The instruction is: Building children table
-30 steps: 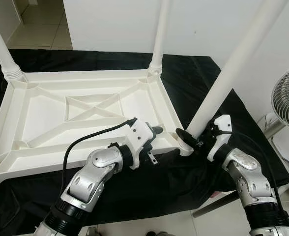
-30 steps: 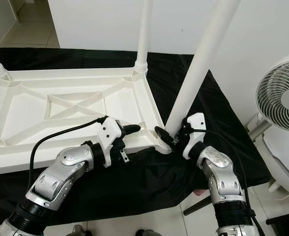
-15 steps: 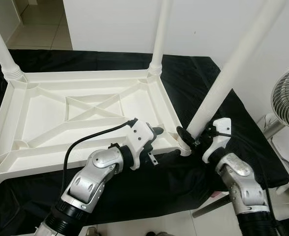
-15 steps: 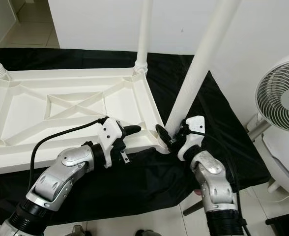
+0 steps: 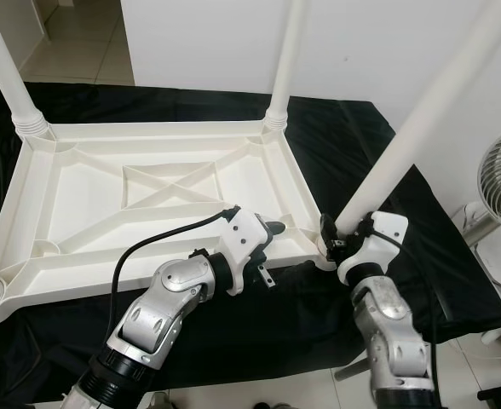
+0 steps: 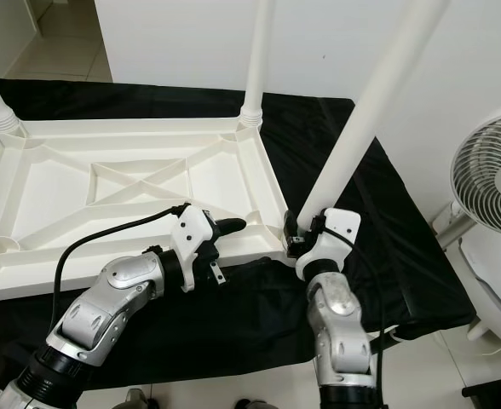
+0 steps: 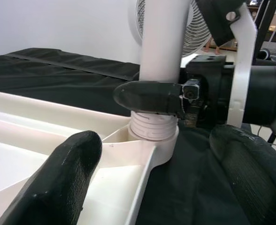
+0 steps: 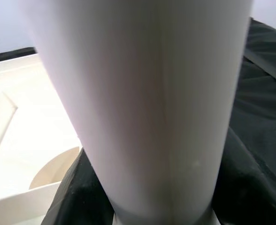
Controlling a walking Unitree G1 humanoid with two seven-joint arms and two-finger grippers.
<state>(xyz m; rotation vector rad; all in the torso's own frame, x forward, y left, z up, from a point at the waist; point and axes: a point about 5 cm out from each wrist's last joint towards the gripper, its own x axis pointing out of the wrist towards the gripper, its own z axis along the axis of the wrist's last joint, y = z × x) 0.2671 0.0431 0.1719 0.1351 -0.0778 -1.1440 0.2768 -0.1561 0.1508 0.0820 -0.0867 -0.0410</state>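
White table top [image 5: 148, 204] lies upside down on a black cloth [image 5: 353, 145]; legs stand in its corner sockets; near-right leg [image 5: 421, 128] sits in the corner socket [image 7: 152, 136], leaning; right gripper [image 5: 331, 243] is clamped round that leg's base, one black finger [image 7: 149, 97] across it just above the threaded collar; left gripper [image 5: 272, 228] rests at the near rim just beside the socket, fingers spread apart, holding nothing; white fan [image 6: 493, 175] stands to the right.
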